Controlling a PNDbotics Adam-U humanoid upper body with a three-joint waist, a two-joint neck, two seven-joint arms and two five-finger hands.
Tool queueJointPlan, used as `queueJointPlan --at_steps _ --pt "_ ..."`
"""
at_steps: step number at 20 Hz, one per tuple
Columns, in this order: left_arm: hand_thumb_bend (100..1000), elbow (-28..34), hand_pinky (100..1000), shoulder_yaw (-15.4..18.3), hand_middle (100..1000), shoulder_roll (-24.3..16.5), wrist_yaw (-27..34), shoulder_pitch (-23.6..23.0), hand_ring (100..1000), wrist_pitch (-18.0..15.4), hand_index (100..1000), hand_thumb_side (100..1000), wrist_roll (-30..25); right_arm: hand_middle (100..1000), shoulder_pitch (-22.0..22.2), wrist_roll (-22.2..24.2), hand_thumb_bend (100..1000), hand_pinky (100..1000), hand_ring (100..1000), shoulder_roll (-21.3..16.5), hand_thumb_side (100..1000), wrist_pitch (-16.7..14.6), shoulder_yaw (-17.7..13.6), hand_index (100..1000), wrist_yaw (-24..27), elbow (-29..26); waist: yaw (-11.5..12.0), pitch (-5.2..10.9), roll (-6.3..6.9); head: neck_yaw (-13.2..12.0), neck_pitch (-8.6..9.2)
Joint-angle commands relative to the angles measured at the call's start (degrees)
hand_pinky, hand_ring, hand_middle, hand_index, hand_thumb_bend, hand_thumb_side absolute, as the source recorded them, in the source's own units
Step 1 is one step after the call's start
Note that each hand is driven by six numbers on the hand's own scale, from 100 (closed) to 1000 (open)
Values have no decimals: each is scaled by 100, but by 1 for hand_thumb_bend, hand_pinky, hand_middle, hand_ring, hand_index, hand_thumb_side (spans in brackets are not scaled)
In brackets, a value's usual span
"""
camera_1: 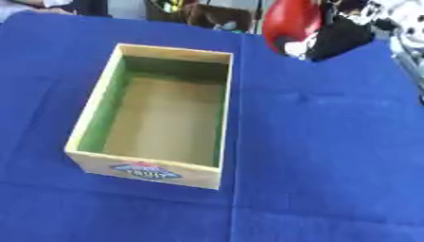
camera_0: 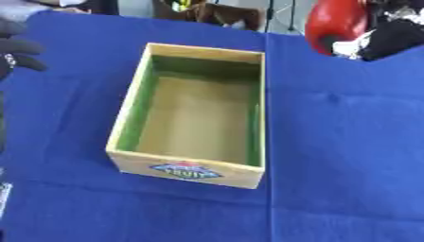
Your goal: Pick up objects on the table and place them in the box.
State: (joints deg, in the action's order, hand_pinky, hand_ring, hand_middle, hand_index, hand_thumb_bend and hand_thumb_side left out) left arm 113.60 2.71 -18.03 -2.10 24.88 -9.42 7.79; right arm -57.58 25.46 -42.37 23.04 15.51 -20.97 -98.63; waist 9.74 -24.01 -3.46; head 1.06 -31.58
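Since nothing lies inside yet, the wooden box [camera_0: 195, 124] stands empty and open-topped mid-cloth, label nearest. Blue tablecloth [camera_0: 348, 156]: bare around it. Left hand [camera_0: 15, 49] at left edge, grasp indiscernible. Right hand [camera_1: 348, 35], far right, seemingly clutching a red object [camera_1: 291, 21].

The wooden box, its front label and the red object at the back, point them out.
wooden box [camera_0: 131, 101], left eye view, left rim.
front label [camera_0: 185, 171], left eye view, its middle.
red object [camera_1: 291, 21], right eye view, its body.
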Motion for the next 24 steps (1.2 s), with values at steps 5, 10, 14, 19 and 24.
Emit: queueJointPlan --at_steps 5,10,14,19,24 --pt "100 99 537 -6 657 -64 8 38 612 -2 889 974 -15 438 -285 178 100 210 377 147 100 -1 103 429 -202 -10 24 186 9 16 -21" --pt "100 99 537 -5 659 -46 24 101 613 -55 889 973 4 437 -522 275 100 207 378 532 100 24 293 428 -236 121 162 193 -43 93 -28" --pt "100 99 536 16 659 -52 23 115 613 -103 889 971 49 437 -706 265 100 206 378 980 100 -7 420 427 -513 425 184 201 -63 96 -35" --pt "100 99 538 34 659 -36 34 169 610 -219 887 971 109 437 -778 211 100 205 378 1472 100 -48 497 427 -834 780 200 208 -57 116 -26" --pt "102 99 541 57 661 -57 18 234 611 -386 887 969 176 435 -734 -1 100 204 379 1915 100 -74 578 424 -1238 1189 216 215 -42 124 -41"
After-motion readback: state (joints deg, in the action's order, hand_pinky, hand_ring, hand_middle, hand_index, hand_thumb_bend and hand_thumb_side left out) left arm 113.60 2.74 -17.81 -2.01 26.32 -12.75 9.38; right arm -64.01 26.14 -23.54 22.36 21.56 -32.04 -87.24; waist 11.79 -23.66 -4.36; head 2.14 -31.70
